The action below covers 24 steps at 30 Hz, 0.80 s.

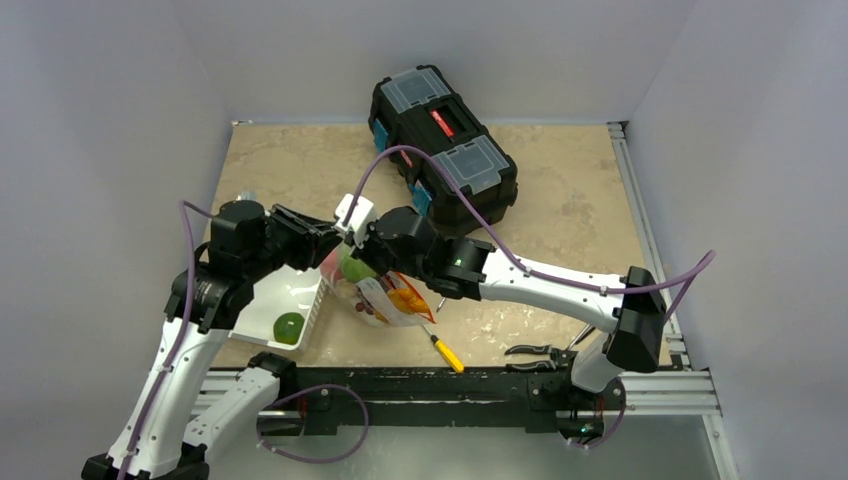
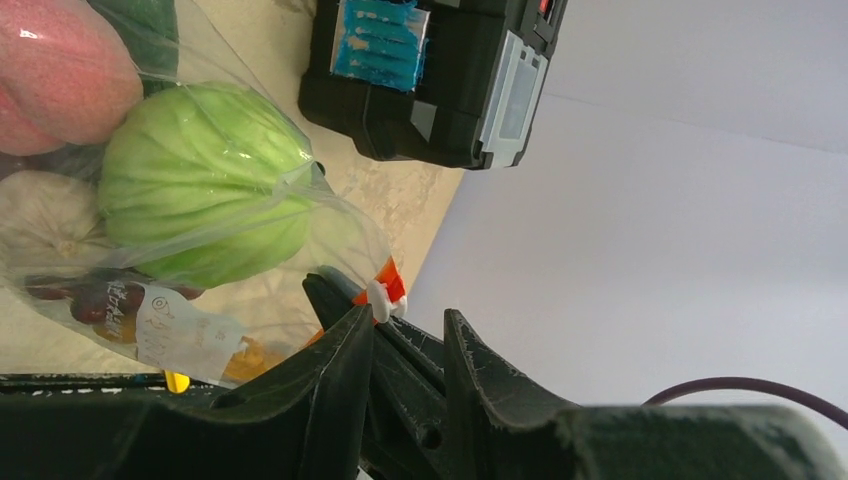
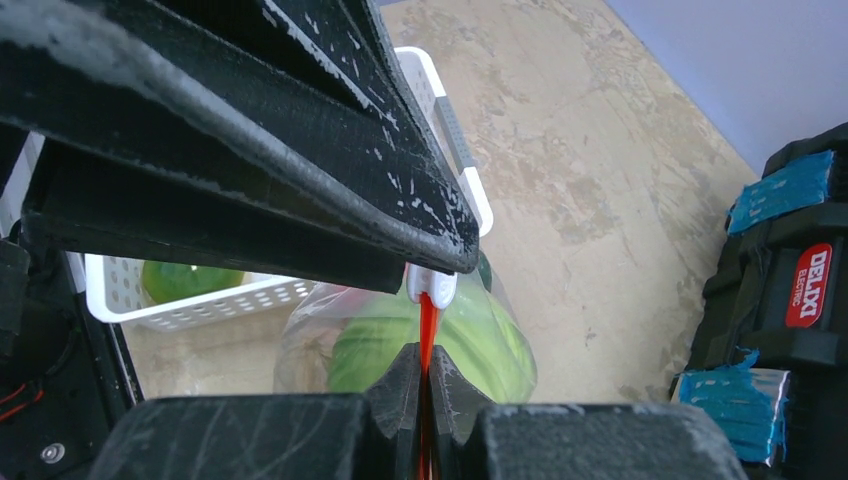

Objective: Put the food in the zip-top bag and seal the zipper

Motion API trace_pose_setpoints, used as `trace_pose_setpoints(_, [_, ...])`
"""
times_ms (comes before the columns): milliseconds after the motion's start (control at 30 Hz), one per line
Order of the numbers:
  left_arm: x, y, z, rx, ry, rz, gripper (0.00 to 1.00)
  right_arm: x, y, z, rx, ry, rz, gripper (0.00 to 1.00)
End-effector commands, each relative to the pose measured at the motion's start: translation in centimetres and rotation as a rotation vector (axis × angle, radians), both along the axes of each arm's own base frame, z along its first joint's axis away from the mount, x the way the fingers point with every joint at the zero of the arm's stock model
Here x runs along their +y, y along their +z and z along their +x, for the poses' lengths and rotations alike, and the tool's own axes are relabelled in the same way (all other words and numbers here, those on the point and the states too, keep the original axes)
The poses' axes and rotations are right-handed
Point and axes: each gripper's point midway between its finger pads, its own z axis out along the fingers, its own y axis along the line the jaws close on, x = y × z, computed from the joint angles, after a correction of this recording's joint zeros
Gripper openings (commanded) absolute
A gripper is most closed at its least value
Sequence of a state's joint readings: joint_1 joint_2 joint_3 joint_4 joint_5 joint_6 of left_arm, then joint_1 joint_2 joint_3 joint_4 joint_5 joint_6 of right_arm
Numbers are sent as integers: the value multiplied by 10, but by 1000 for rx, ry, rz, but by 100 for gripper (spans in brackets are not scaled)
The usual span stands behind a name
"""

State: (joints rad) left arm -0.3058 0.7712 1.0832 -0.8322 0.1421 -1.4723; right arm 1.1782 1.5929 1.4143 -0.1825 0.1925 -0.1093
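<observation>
The zip-top bag (image 1: 385, 295) hangs between my two grippers, above the table. Inside it are the green cabbage (image 2: 200, 180), pink peach (image 2: 55, 75), white radish (image 2: 45, 215), purple grapes (image 2: 85, 295) and something orange (image 1: 408, 298). My right gripper (image 3: 427, 350) is shut on the orange-red zipper (image 3: 428, 320). The white tab (image 3: 432, 285) sits at the strip's far end. My left gripper (image 2: 405, 315) has its jaws a narrow way apart, and the tab (image 2: 380, 297) lies against one fingertip. A green round fruit (image 1: 289, 328) lies in the white basket (image 1: 300, 275).
The black toolbox (image 1: 445, 150) stands behind the bag. A yellow-handled screwdriver (image 1: 445, 352) and black pliers (image 1: 535, 352) lie near the front edge. The basket sits just left of the bag, under my left arm.
</observation>
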Motion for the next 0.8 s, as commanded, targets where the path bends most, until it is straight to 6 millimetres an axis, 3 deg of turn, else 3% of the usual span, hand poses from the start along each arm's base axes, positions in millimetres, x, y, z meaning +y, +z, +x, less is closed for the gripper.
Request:
trace_pose_setpoints(0, [-5,16,-1,-65,-46,34,31,11,46,4,-60,-7,118,0])
trace_pose_setpoints(233, [-5,13,1,-56,-41,50,20,12,48,4,-58,-5,124,0])
trace_pose_setpoints(567, [-2,5,1,-31,-42,99,24,11,47,4,-64,-7,115,0])
trace_pose_setpoints(767, [-1,4,2,-30,-42,125,17,12,48,5,-69,-8,111,0])
